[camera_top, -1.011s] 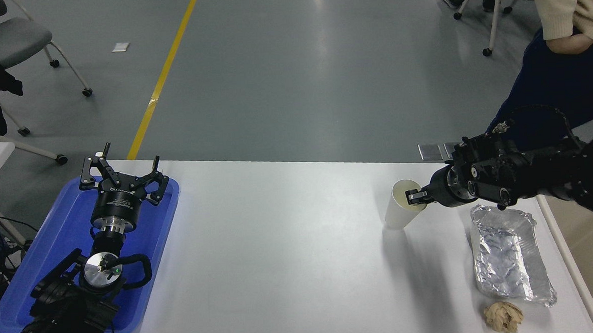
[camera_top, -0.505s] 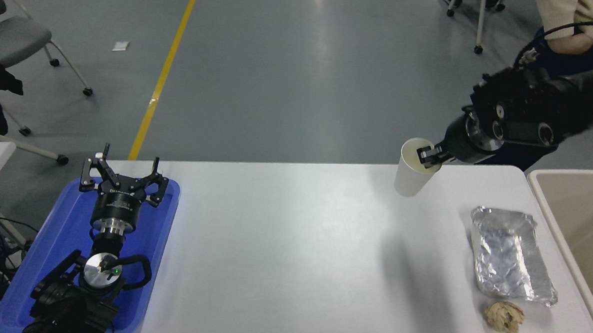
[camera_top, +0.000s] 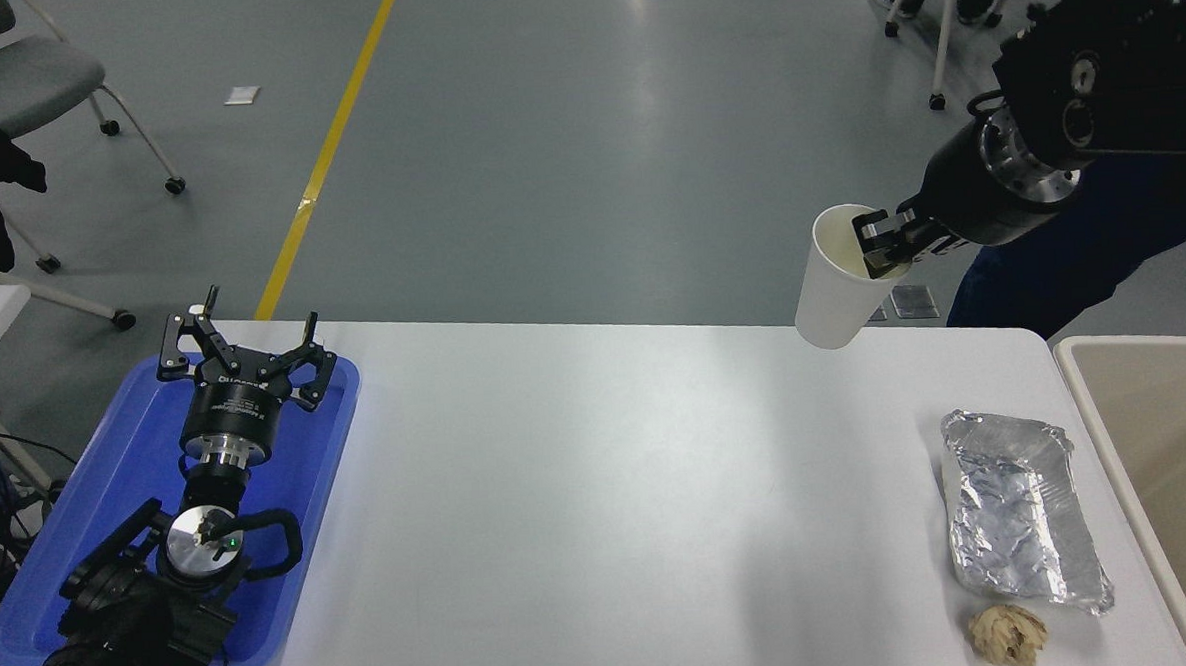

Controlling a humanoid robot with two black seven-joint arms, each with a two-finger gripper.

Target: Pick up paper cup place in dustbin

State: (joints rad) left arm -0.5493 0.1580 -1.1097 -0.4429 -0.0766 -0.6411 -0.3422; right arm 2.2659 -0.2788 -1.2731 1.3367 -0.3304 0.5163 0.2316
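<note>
Gripping paper cup (camera_top: 839, 280) by rim, right gripper (camera_top: 878, 248) aloft; left gripper (camera_top: 244, 353) spread over blue tray (camera_top: 109, 474); no legible writing.

Lab/workshop – grey floor (camera_top: 584, 123), yellow line (camera_top: 330, 149)

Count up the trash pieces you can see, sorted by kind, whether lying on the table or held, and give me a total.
paper cup, held in the right pincer: 1
silver foil packet: 1
crumpled tan paper ball: 1
Total: 3
</note>
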